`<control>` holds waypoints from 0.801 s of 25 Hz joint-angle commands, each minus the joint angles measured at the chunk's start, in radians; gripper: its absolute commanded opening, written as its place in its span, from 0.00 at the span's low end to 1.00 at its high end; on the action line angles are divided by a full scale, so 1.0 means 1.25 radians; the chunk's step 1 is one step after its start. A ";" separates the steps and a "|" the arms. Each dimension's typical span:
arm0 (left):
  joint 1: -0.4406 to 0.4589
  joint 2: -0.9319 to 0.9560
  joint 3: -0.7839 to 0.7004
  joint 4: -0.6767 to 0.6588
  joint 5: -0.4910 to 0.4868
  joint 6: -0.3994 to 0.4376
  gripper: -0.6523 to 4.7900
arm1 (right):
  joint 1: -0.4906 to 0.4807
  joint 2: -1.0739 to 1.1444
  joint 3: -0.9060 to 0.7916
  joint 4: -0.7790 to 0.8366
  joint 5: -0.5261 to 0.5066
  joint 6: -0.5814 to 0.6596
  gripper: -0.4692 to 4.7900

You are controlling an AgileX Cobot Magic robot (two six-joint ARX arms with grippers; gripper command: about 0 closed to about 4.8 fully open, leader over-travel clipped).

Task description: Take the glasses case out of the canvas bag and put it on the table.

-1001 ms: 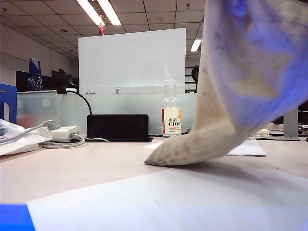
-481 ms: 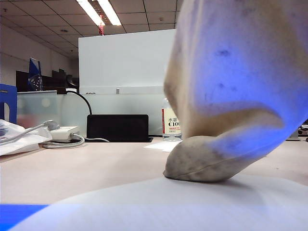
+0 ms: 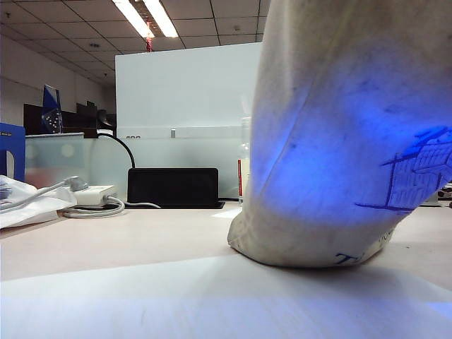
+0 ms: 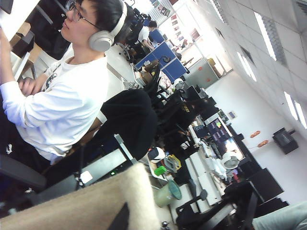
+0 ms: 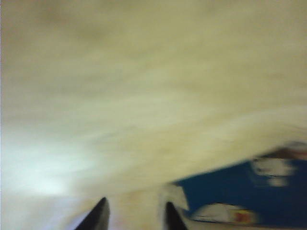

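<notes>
Exterior view: canvas bag (image 3: 332, 141) hides bottle label (image 3: 242, 180).

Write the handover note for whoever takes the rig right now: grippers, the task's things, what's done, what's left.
Left gripper: shut; its tips are not clearly seen, but beige canvas lies right at its wrist camera, so it seems to hold up the canvas bag.
Right gripper: inside the bag, fingers apart, nothing between them; the view is blurred.
Glasses case: blue, inside the bag, beside the right fingers, not gripped.
Bag's bottom rests on the table.
Done: bag lifted, right gripper has reached the case.
Left: grip the case, pull it out, set it on the table.
</notes>
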 commanded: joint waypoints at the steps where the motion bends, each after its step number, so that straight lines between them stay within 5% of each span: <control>1: -0.016 -0.008 0.004 0.032 0.015 -0.007 0.11 | -0.016 0.061 0.002 0.005 0.035 -0.004 0.37; 5: -0.047 -0.015 0.004 0.038 0.050 -0.008 0.11 | -0.058 0.162 0.003 0.000 0.194 -0.064 0.42; 9: -0.065 -0.021 0.004 0.014 0.081 -0.010 0.11 | -0.249 0.152 0.004 0.002 0.180 -0.081 0.42; 12: -0.096 -0.021 0.004 -0.005 0.085 -0.009 0.11 | -0.358 0.168 0.004 0.082 0.049 -0.080 0.43; 14: -0.132 -0.021 0.004 -0.004 0.087 -0.006 0.11 | -0.388 0.205 0.004 0.141 0.051 -0.081 0.54; 16: -0.130 -0.021 0.004 -0.005 0.068 -0.006 0.11 | -0.395 0.243 0.004 0.132 0.125 -0.081 0.79; 20: -0.130 -0.021 0.004 -0.020 0.070 0.020 0.11 | -0.468 0.241 0.005 0.134 0.156 -0.081 0.89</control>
